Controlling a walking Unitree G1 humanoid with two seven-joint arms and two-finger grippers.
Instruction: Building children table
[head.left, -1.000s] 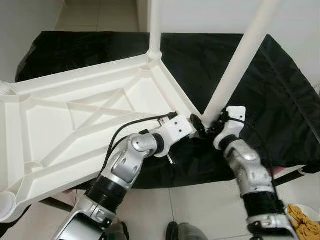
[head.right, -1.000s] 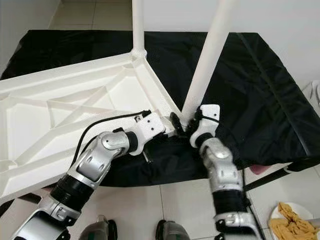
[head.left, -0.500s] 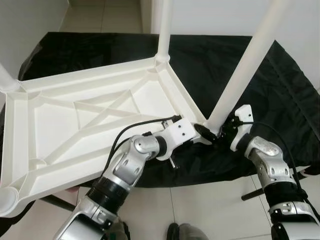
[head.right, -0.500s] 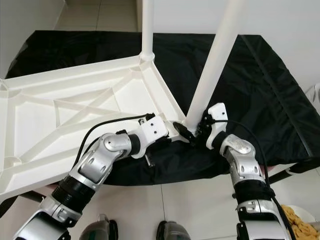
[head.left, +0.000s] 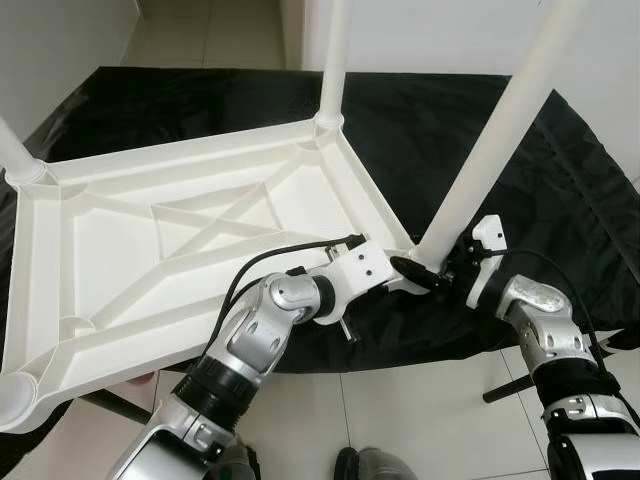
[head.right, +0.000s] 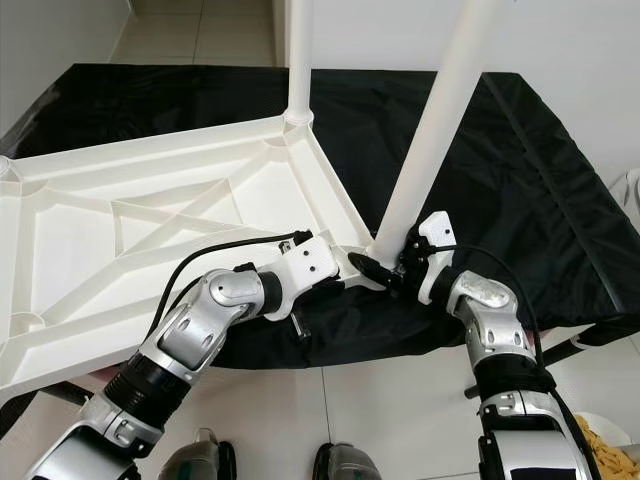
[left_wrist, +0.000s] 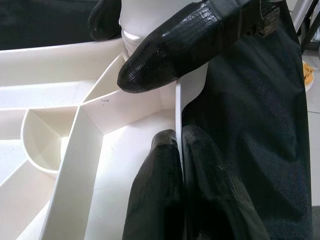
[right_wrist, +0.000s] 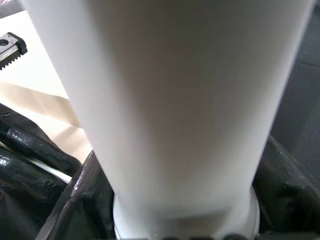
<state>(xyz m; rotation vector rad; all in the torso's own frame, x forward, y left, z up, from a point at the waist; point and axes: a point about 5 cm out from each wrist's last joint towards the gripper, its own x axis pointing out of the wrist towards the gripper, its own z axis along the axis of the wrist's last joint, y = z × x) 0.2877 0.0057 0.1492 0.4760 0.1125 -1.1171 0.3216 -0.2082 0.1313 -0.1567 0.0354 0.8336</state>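
Note:
An upside-down white plastic children's table (head.left: 200, 250) lies on a black cloth. A white leg (head.left: 490, 150) stands tilted in the near right corner socket. My right gripper (head.left: 432, 274) is shut around this leg's base, with fingers (right_wrist: 85, 195) on both sides of the leg (right_wrist: 170, 100). My left gripper (head.left: 398, 278) is shut on the table's rim (left_wrist: 178, 100) right beside that corner, its fingers (left_wrist: 160, 180) pinching the thin edge. Two more legs stand at the far corner (head.left: 333, 60) and the far left corner (head.left: 15, 155).
The black cloth (head.left: 560, 170) covers the surface under the table. An empty leg socket (head.left: 12, 400) sits at the near left corner. Tiled floor (head.left: 400, 400) lies below, with my feet (head.right: 340, 462) and a plate of yellow pieces (head.right: 605, 462) at the lower right.
The camera has shifted, showing more of the table's left side. My right forearm has swung out to the right while the gripper stays on the leg's base. The left gripper keeps its hold.

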